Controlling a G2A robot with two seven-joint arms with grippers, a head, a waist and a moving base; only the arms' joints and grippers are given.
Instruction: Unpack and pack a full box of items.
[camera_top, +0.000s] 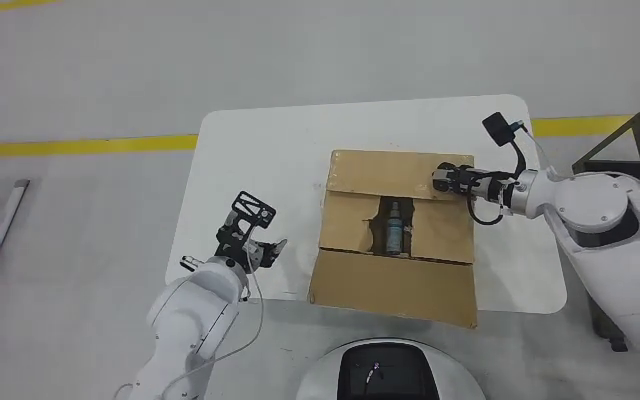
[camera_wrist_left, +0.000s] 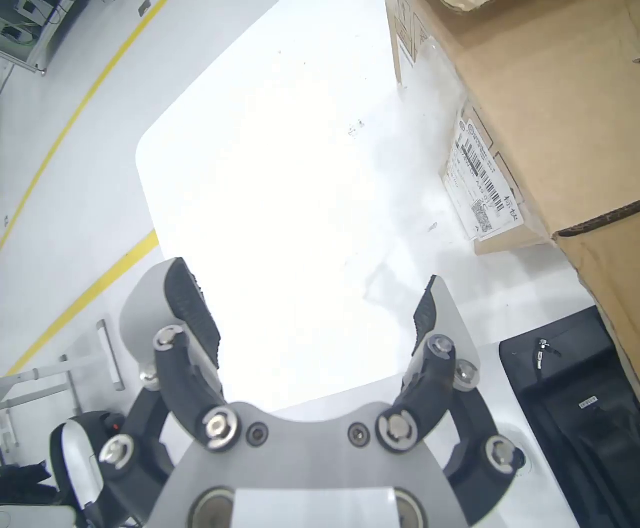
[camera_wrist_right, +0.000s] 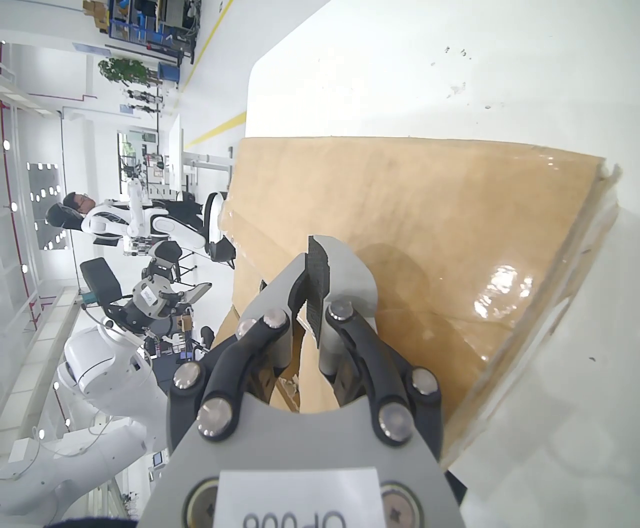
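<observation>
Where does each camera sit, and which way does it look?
Top view: sits above the arms, looks down at the white table and brown cardboard box; both arms show.
Left wrist view: rides the left arm, looks past its open left gripper at table and box side.
Right wrist view: rides the right arm, looks along its right gripper, fingers closed on a box flap.
Shared: all three see box and table.

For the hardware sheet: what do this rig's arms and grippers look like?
The left arm and right arm: white rounded shells, black joints. The left gripper and right gripper match: grey base plate with a white sticker, black linkages, silver bolts, silver fingers with black ribbed pads. Thin white cable along the left arm; black cable looping at the right wrist.
</observation>
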